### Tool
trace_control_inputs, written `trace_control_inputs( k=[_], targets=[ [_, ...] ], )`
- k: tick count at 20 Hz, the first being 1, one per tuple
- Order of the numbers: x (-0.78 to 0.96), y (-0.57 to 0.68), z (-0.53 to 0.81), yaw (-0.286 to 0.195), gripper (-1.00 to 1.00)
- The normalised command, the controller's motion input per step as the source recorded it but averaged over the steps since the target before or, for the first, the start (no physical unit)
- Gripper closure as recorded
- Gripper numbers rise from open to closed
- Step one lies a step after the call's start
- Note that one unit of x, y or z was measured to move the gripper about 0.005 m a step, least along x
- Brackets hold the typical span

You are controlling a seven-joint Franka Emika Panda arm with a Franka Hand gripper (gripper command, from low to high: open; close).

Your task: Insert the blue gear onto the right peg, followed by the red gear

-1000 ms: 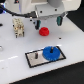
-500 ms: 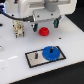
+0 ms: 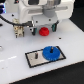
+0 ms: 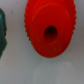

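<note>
One glossy white table point(image 3: 15, 60) carries the grey black-rimmed plate point(image 3: 35, 57); no writing legible; the gripper point(image 3: 44, 27) jaws are open.

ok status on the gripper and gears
Gripper above small red plastic gear, jaws open. Flat blue toothed gear on grey plate. Nothing blocking.

Wrist view: the red gear point(image 4: 50, 29) fills most of the frame, blurred, toothed rim visible, dark central hole facing the camera. 1 dark green blurred object point(image 4: 2, 34), cut off by the frame edge, just beside it. Pale surface point(image 4: 30, 70) underneath. The green object is a gripper finger.
</note>
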Motion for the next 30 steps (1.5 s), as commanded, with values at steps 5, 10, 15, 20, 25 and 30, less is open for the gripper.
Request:
trace_control_inputs(
  k=[5, 10, 15, 20, 25, 30],
  targets=[
    [-0.19, 0.05, -0.09, 0.0, 1.0],
    [-0.05, 0.0, -0.05, 0.0, 1.0],
    [-0.05, 0.01, 0.0, 0.0, 1.0],
    [-0.05, 0.02, 0.1, 0.0, 1.0],
    [0.14, -0.02, 0.45, 0.0, 1.0],
    [0.28, -0.09, 0.45, 0.0, 1.0]
  ],
)
